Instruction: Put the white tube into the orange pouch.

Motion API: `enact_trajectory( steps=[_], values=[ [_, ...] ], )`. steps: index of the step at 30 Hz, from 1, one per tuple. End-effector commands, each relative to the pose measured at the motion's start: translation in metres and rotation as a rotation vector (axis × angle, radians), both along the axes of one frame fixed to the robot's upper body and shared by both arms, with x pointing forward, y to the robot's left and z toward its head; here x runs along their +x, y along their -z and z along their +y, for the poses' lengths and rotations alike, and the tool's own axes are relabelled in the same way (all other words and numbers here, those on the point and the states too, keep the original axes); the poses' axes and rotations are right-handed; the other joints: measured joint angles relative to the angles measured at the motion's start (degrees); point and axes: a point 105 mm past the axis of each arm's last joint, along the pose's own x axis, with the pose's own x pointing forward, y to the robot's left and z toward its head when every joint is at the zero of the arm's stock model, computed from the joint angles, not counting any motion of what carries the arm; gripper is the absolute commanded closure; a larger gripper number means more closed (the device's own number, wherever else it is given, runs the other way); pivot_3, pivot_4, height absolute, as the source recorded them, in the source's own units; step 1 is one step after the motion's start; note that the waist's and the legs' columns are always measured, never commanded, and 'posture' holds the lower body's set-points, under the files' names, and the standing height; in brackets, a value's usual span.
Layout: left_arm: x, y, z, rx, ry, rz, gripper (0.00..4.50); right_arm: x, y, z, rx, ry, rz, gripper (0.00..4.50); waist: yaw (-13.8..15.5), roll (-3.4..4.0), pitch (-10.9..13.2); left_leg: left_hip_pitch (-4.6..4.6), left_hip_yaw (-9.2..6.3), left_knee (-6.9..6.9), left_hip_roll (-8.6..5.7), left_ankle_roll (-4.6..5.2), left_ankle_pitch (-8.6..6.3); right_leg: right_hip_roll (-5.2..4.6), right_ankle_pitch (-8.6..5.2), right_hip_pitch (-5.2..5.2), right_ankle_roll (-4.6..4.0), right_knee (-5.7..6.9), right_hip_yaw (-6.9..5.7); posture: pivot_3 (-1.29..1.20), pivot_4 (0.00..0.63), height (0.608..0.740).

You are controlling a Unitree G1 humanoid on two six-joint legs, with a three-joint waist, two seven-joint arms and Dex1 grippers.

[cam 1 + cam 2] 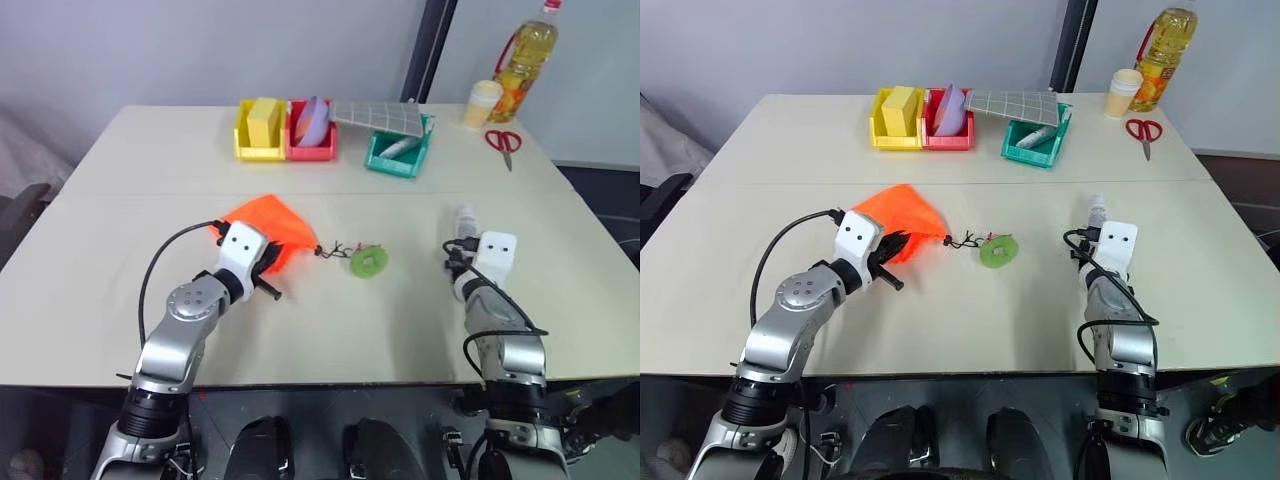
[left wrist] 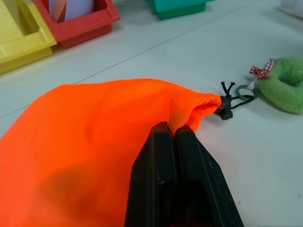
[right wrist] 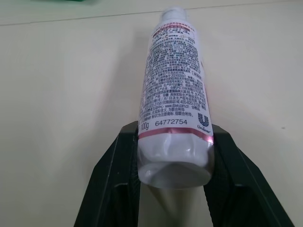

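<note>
Left gripper (image 2: 173, 137): we pinch the orange pouch (image 2: 94, 142) tight near its mouth.
Right gripper (image 3: 175, 142): our fingers hug the white tube (image 3: 175, 94).
Room: green ring toy on the table (image 1: 400, 320) between us.

**Both arms forward, both pincers closed**

We see the left arm reaching forward and angled inward, its left pincer (image 2: 173, 135) with both black fingers pressed together on a fold of the orange pouch (image 2: 94, 142). The right arm extends straight ahead, low over the surface, the right pincer (image 3: 175, 156) clamping the white tube (image 3: 175, 94) at its base end.
</note>
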Motion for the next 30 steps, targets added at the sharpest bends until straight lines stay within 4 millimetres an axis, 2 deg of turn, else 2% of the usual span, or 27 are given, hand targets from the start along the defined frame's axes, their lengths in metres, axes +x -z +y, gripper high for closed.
enact_trajectory(
  steps=[1,3,5,8,11,14,20,30],
  values=[
    [0.000,-0.012,0.000,-0.011,0.013,-0.052,4.50,-0.002,-0.041,0.017,-0.133,-0.153,-0.142,3.16,0.0,0.06,0.0,0.00,0.00,-0.01,0.00,0.00,0.00,0.00,0.00,-0.01,0.00,0.00,0.00,0.00,0.150,0.740],
    [0.000,-0.013,0.001,-0.033,0.024,-0.049,4.50,-0.013,-0.057,0.044,-0.193,-0.386,-0.199,3.16,0.1,0.11,0.1,-0.02,0.01,-0.01,0.00,0.00,0.00,0.00,0.00,-0.03,0.00,0.00,0.01,0.00,0.150,0.740],
    [-0.002,-0.013,0.000,-0.048,0.052,-0.046,4.50,-0.032,-0.062,0.069,-0.221,-0.607,-0.209,3.16,0.2,0.13,0.1,-0.03,0.01,-0.01,0.00,0.01,-0.01,0.00,-0.02,-0.03,0.04,-0.01,0.01,0.00,0.150,0.740],
    [-0.005,-0.012,0.001,-0.072,0.083,-0.025,4.50,-0.066,-0.054,0.100,-0.200,-0.900,-0.136,3.16,0.2,0.11,0.1,-0.03,-0.02,-0.04,0.00,0.13,-0.08,0.01,-0.03,-0.03,0.05,-0.01,0.00,0.00,0.150,0.740],
    [-0.006,-0.013,0.004,-0.131,0.087,-0.002,4.50,-0.090,-0.044,0.121,-0.188,-1.067,-0.061,3.16,0.2,0.08,0.1,-0.02,-0.05,-0.03,0.02,0.33,-0.20,0.01,-0.03,-0.02,0.04,-0.02,0.00,0.00,0.150,0.740],
    [-0.006,-0.014,0.006,-0.164,0.094,0.016,4.50,-0.097,-0.039,0.137,-0.191,-1.147,-0.023,3.16,0.2,0.07,0.1,-0.03,-0.05,0.05,0.02,0.34,-0.21,0.00,-0.03,-0.02,0.02,-0.02,0.00,0.00,0.150,0.740],
    [-0.009,-0.014,0.012,-0.163,0.132,0.040,4.50,-0.091,-0.032,0.164,-0.200,-1.181,-0.004,3.16,0.4,0.04,0.1,-0.04,-0.05,0.07,0.02,0.35,-0.20,-0.02,-0.02,-0.04,-0.06,-0.03,0.00,0.00,0.150,0.740],
    [-0.017,-0.007,0.014,-0.109,0.196,0.085,4.50,-0.073,-0.036,0.182,-0.133,-1.099,-0.076,3.16,0.2,0.01,0.1,-0.10,-0.05,0.06,0.02,0.38,-0.23,-0.03,-0.02,-0.10,-0.06,-0.03,0.00,0.00,0.150,0.740]
  ],
)
